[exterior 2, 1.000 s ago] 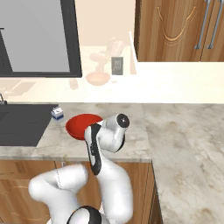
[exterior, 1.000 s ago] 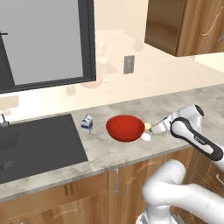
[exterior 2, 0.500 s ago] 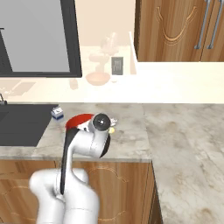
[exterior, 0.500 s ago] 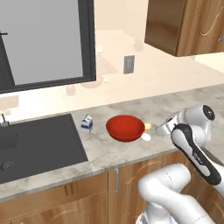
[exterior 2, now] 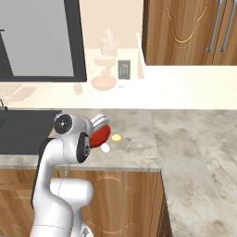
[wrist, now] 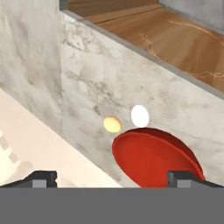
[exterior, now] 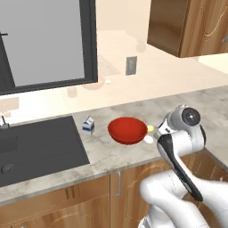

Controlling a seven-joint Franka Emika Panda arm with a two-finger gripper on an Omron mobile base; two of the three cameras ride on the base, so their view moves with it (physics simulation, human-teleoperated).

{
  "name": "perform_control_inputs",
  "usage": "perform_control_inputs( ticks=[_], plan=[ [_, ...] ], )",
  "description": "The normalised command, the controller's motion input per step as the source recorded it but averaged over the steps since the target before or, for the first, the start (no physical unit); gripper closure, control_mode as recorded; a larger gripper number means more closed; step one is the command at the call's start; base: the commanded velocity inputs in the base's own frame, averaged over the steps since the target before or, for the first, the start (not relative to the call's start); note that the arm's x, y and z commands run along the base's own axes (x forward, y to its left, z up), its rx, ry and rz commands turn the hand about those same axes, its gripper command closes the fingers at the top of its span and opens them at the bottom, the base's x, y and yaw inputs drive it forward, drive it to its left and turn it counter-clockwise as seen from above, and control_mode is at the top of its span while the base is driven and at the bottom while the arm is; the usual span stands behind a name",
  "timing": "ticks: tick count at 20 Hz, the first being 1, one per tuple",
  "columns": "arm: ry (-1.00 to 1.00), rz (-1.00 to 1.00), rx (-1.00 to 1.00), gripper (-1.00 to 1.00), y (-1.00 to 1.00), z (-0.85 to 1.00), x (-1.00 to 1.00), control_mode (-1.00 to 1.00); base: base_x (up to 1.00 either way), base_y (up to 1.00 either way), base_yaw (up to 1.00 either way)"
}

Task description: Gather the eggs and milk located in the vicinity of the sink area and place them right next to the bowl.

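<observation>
The red bowl [exterior: 128,130] sits on the marble counter, right of the sink [exterior: 35,142]. A yellowish egg [exterior: 150,128] and a white egg [exterior: 147,139] lie just right of the bowl. The milk carton [exterior: 88,125] stands between the sink and the bowl, left of the bowl. My gripper [wrist: 112,179] hangs open just right of the bowl [wrist: 155,159] with nothing between its fingertips [wrist: 40,178]. Past the bowl's rim it looks at the yellowish egg [wrist: 112,124] and the white egg [wrist: 140,116]. From the right, the gripper [exterior 2: 100,121] covers part of the bowl [exterior 2: 102,137].
A thin faucet [exterior: 3,122] rises at the sink's far left. A dark-framed window [exterior: 44,40] hangs above the sink. Wooden cabinets [exterior 2: 185,32] hang at upper right. The counter [exterior 2: 194,139] runs on to the right and turns toward me.
The arm has folded back and its hand has turned and lifted a little, still beside the eggs just right of the bowl. The jaws stay open. Bowl, eggs and milk have not moved.
</observation>
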Motion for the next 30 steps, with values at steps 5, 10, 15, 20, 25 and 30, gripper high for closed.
perform_control_inputs(
  ticks=[5,10,15,20,25,30],
  plan=[
    [0.0,0.01,-0.3,-1.0,0.04,0.47,0.26,-1.0,0.0,0.0,0.0],
    [0.01,0.04,-0.2,-1.0,0.09,0.15,0.45,-1.0,0.0,0.0,0.0],
    [0.13,0.19,-0.02,-1.0,0.18,0.0,0.5,-1.0,0.0,0.0,0.0],
    [0.29,0.38,0.04,-1.0,0.13,0.0,0.19,-1.0,0.0,0.0,0.0],
    [0.27,0.37,-0.05,-1.0,0.2,0.05,0.0,-1.0,0.0,0.0,0.0],
    [0.24,0.11,-0.16,-1.0,0.35,0.44,0.0,-1.0,0.0,0.0,0.0]
  ],
)
